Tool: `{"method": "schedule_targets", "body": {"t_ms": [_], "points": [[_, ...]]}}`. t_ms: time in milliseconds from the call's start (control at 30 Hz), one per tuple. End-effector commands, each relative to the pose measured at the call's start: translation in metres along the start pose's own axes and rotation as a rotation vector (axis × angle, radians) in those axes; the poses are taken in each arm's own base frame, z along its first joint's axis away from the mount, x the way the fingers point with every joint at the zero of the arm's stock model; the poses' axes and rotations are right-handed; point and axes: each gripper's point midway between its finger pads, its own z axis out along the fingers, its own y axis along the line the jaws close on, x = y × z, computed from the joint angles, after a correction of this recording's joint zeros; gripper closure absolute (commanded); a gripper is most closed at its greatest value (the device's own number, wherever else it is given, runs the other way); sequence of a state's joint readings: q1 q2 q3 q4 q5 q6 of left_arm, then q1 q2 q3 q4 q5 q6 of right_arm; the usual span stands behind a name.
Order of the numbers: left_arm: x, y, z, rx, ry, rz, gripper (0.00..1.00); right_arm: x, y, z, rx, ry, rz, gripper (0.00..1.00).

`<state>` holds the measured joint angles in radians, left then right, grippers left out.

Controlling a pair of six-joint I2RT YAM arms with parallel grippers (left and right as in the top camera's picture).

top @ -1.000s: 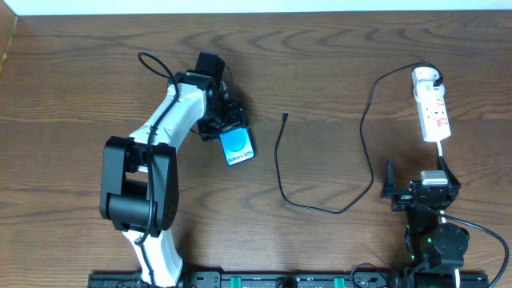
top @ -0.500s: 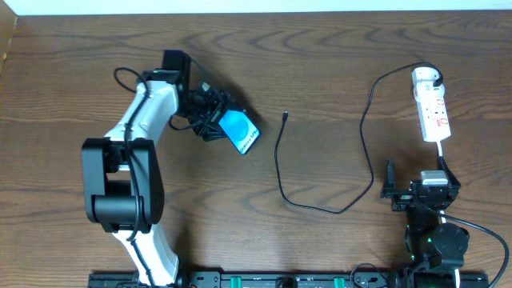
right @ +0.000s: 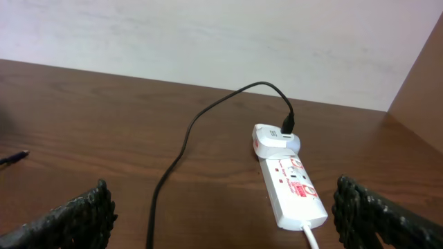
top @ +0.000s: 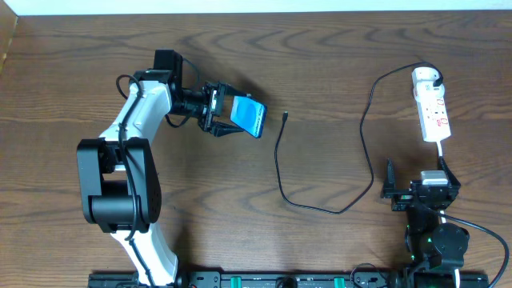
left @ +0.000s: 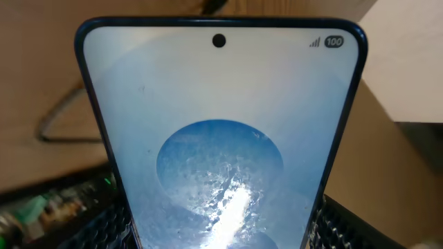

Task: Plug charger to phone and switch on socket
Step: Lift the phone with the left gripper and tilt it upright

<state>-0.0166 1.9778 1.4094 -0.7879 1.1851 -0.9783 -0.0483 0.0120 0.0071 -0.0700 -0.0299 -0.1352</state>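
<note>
My left gripper (top: pixel 220 110) is shut on the phone (top: pixel 249 117), holding it tilted above the table, left of centre. In the left wrist view the phone's light-blue screen (left: pixel 220 138) fills the frame between the fingers. The charger's black cable (top: pixel 282 180) lies in a loop at centre, its connector tip (top: pixel 286 117) just right of the phone. Its white plug (top: pixel 425 77) sits in the socket, a white power strip (top: pixel 433 111), at the far right; both show in the right wrist view (right: pixel 294 183). My right gripper (top: pixel 416 192) is open and empty, near the front edge below the strip.
The strip's white cord (top: pixel 441 152) runs down toward my right arm. The black cable (right: pixel 176 162) crosses the table left of the strip. A pale wall (right: pixel 208 41) stands behind the table's far edge.
My left gripper has swung the phone up and to the right, toward the cable's tip, turning it from flat to tilted. The right arm has not moved.
</note>
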Motion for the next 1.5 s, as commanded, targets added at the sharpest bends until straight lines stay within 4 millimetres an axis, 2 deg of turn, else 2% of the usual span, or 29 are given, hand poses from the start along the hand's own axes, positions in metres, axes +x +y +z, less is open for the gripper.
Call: {"method": "schedule_targets", "body": {"t_ms": [0,400,1000,1333,1467], "points": [[0.029,-0.026,-0.011,0.076,0.093,-0.085,0.32,0.0,0.003,0.0,-0.013,-0.002,0.014,0.01],[0.041,-0.032,-0.013,0.097,0.172,-0.216,0.32,0.0,0.003,0.0,-0.013,-0.002,0.014,0.01],[0.036,-0.029,-0.012,0.085,0.141,-0.219,0.32,0.0,0.003,0.0,-0.013,-0.002,0.014,0.01],[-0.002,-0.01,-0.011,-0.003,-0.096,-0.222,0.33,0.0,0.003,0.0,-0.013,-0.002,0.014,0.01],[-0.027,0.003,-0.015,-0.063,-0.246,-0.193,0.33,0.0,0.003,0.0,-0.013,-0.002,0.014,0.01]]}}
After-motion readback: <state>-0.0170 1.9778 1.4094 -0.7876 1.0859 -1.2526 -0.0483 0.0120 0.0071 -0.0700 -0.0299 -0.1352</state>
